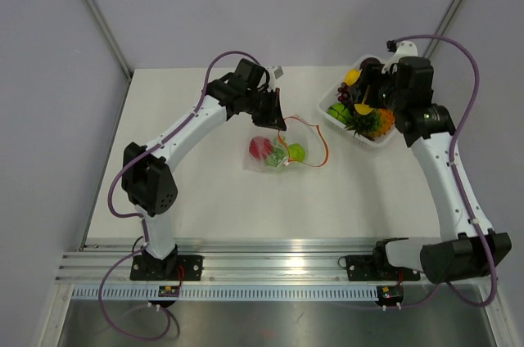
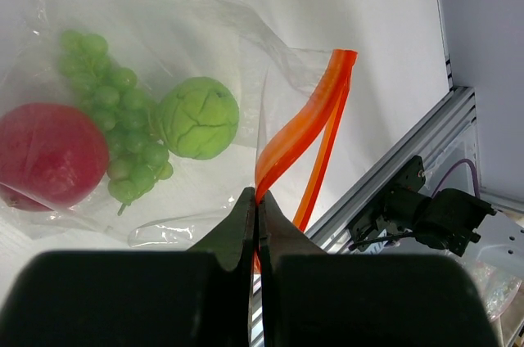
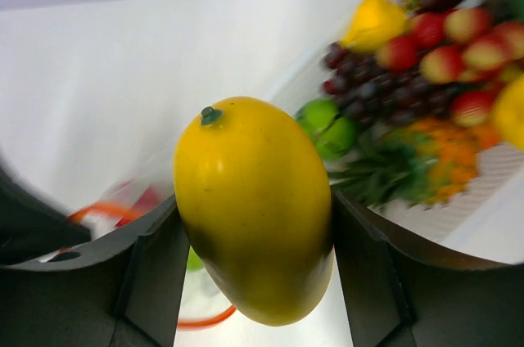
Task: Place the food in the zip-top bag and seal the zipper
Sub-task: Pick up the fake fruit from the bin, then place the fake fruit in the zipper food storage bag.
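left gripper clamped on zipper | right gripper grasping yellow mango | tray at 2 o'clock from bag | grapes in bag

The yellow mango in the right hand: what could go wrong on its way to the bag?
1. The mango is smooth and round, gripped by the right hand only at its sides; it might slip out.
2. The left hand pinches one spot of the zipper, so the bag mouth may sag and the mango could catch there.
3. Red fruit, grapes and green fruit inside the bag may leave little room.
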### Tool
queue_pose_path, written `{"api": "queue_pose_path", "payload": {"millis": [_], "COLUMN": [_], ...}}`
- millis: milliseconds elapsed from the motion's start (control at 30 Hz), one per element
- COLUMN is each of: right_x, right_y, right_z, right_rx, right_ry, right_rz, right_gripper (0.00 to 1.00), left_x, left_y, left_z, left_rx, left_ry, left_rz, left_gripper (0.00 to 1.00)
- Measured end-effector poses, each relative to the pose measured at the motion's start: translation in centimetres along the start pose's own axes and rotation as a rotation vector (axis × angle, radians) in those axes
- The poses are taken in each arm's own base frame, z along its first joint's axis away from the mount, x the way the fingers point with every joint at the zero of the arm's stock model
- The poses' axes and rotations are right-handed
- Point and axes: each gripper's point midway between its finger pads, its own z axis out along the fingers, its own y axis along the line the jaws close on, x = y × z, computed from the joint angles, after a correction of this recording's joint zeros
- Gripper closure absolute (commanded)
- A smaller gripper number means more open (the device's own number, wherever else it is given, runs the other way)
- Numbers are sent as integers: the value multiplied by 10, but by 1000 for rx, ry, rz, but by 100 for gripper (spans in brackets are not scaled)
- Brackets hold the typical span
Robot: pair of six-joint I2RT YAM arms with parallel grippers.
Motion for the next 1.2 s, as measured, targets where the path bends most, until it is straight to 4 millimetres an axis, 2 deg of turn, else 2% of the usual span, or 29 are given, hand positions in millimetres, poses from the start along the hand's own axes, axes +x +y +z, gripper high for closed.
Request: {"api": "queue_pose_path", "payload": {"millis": [133, 200, 400, 533, 667, 800, 867, 900, 933, 1033, 1200], "right_x": [35, 50, 109, 139, 153, 169, 178, 182, 185, 191, 185], "right_y": [61, 83, 121, 140, 153, 153, 152, 152, 152, 152, 152], "right_z": [-25, -31, -32, -32, -24, -6, 4, 8, 11, 18, 20], "right_rx": [-179, -246, -339, -376, -392, -362, -347, -342, -338, -329, -313], "right_ry": [49, 83, 225, 297, 332, 370, 391, 402, 409, 425, 410], "right_rz": [18, 23, 40, 32, 17, 7, 3, 2, 1, -3, -9], "right_gripper": [50, 50, 50, 50, 49, 47, 39, 31, 19, 7, 5], "left_x": [5, 5, 4, 3, 3, 3, 3, 3, 3, 3, 3], "left_y": [3, 4, 1, -1, -1, -2, -2, -2, -2, -2, -2], "left_z": [3, 4, 0, -2, -2, -2, -2, -2, -2, -3, -3], "left_rx": [-4, -5, 1, 5, 5, 5, 5, 5, 5, 7, 10], "left_ry": [9, 10, -1, -9, -9, -9, -9, -9, -8, -7, -5], "left_rz": [-18, -23, -31, -31, -33, -33, -33, -33, -33, -32, -32], "left_gripper": [100, 100, 100, 100, 100, 100, 100, 100, 100, 100, 100]}}
